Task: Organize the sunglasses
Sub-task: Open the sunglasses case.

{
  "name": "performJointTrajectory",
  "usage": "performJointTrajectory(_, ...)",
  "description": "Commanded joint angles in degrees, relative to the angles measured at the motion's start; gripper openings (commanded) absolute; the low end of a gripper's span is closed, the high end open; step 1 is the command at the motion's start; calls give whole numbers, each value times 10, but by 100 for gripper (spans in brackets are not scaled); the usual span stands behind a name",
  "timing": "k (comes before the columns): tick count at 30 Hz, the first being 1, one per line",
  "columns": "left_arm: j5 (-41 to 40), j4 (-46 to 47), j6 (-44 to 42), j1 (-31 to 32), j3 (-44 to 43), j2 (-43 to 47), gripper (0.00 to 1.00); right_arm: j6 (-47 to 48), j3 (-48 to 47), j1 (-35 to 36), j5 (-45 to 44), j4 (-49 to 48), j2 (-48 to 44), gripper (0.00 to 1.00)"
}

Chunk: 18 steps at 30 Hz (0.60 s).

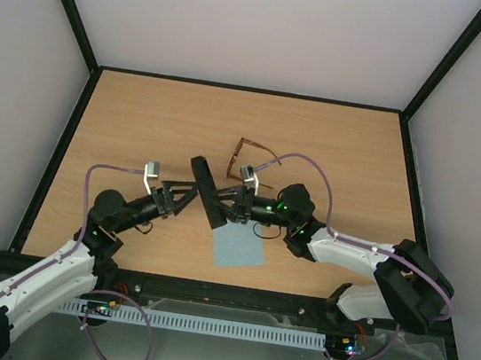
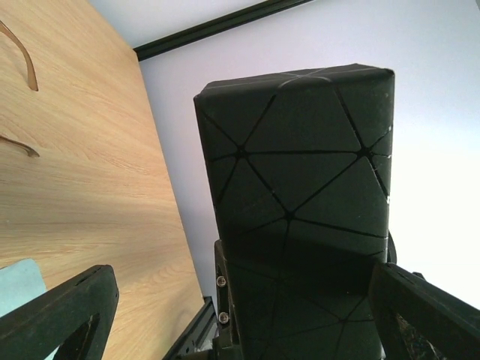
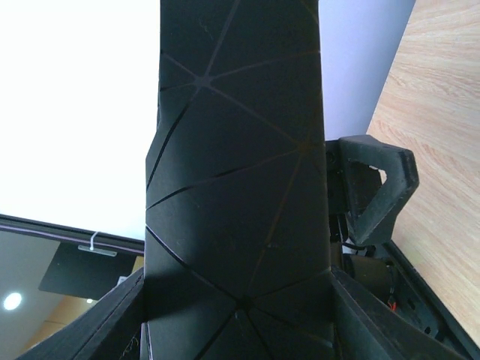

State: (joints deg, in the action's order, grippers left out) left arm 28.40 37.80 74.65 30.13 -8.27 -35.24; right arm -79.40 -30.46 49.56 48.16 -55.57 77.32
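Blk case (image 1: 207,195), triangle-line pattern; brown sunglasses (image 1: 244,152)

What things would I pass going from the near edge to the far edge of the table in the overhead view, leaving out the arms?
light blue cloth → black case → sunglasses

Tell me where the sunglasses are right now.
In the top view the sunglasses lie on the wooden table near its middle, slightly right of centre, just beyond the far end of the black case.
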Motion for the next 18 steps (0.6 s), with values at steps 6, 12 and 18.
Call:
performJointTrajectory(6, -6, 21, -14, 21, -20, -16, 85, 50, 2, 6, 4, 14, 15, 51)
performJointTrajectory(12, -12, 24, -17, 27, -16, -9, 94, 43, 7, 6, 5, -10, 32, 51)
performJointTrajectory(18, -20, 5, -22, 28, -10, 0, 99, 44, 9, 6, 5, -15, 37, 51)
